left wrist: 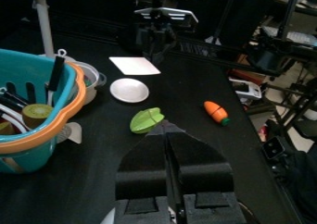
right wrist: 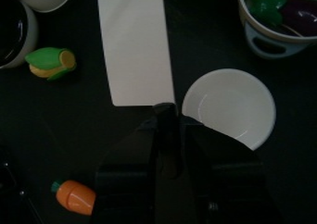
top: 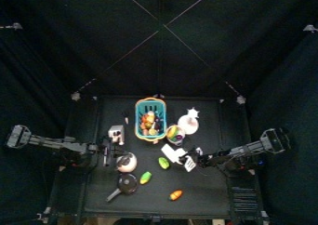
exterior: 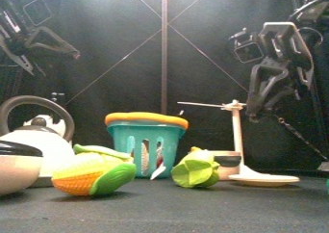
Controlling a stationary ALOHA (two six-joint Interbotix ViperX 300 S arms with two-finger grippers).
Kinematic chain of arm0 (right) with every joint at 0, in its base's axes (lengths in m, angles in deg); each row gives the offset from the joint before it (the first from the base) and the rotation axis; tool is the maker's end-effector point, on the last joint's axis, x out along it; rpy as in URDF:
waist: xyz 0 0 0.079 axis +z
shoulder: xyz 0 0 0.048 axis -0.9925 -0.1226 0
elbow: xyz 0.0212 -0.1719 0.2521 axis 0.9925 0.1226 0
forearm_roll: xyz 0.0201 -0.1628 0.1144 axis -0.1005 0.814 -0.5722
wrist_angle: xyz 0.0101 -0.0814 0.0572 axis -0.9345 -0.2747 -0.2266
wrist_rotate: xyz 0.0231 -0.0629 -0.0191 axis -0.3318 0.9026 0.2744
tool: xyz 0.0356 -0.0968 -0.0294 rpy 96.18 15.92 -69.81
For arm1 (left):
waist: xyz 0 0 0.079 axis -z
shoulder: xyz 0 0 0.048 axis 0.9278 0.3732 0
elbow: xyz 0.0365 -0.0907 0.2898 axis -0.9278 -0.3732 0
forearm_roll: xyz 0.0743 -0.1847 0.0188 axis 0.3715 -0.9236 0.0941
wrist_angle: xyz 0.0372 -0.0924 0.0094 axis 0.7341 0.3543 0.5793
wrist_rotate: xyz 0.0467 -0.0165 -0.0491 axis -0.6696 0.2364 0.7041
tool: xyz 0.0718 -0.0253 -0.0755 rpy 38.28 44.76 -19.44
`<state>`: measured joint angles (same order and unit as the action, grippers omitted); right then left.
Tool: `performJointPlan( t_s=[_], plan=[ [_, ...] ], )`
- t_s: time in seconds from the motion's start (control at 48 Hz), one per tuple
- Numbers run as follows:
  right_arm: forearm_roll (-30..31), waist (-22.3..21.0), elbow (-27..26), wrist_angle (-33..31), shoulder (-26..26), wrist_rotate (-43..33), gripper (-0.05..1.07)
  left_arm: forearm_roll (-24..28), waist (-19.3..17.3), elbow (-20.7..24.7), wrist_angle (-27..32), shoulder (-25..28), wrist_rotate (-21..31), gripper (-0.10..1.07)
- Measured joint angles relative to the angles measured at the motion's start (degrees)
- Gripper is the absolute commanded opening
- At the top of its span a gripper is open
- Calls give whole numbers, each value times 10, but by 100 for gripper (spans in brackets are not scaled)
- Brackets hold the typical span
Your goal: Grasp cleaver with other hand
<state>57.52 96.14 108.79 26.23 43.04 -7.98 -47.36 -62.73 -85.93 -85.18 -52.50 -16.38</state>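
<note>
The cleaver's broad white blade [right wrist: 133, 43] lies flat and fills the upper part of the right wrist view. My right gripper [right wrist: 165, 117] is shut on the cleaver at the blade's near edge, and the dark handle is hidden between the jaws. In the top view the cleaver [top: 172, 152] sits at the table's middle with my right gripper [top: 189, 157] just right of it. My left gripper [left wrist: 168, 149] is shut and empty. It hovers over the table, pointing toward the cleaver [left wrist: 133, 66]. In the top view my left gripper [top: 121, 158] is left of the cleaver.
A white round plate [right wrist: 229, 107] lies beside the blade. A teal basket [left wrist: 37, 98] holds utensils. A green piece [left wrist: 148, 119] and a carrot [left wrist: 217, 112] lie on the table. A kettle [exterior: 33, 131] and a corn cob [exterior: 96, 179] stand near the front, and a pole stand [exterior: 238, 141] at the back right.
</note>
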Motion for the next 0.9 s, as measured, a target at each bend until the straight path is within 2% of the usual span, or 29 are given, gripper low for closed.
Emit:
performJointPlan(
  t_s=[0.167, 0.292, 0.375, 0.521, 0.729, 0.812, 0.896],
  plan=[
    [-97, -5, -45, -73, 5, 171, 43, 0, 0, 6, -9, 11, 0, 25],
    [-146, -10, -92, -134, 2, 285, 43, 3, 0, 20, -17, 25, 0, 27],
    [-159, -14, -118, -152, -5, 333, 43, 8, 0, 31, -18, 39, 1, 32],
    [-143, -25, -136, -154, -15, 370, 43, 25, 1, 48, -20, 67, 0, 47],
    [-72, -29, -149, -150, -43, 379, 43, 39, 5, 76, -27, 120, 1, 71],
    [-43, -29, -160, -150, -55, 379, 43, 35, 5, 93, -31, 143, 1, 78],
    [-14, -29, -169, -150, -69, 380, 43, 20, 6, 117, -45, 171, 2, 79]
  ],
)
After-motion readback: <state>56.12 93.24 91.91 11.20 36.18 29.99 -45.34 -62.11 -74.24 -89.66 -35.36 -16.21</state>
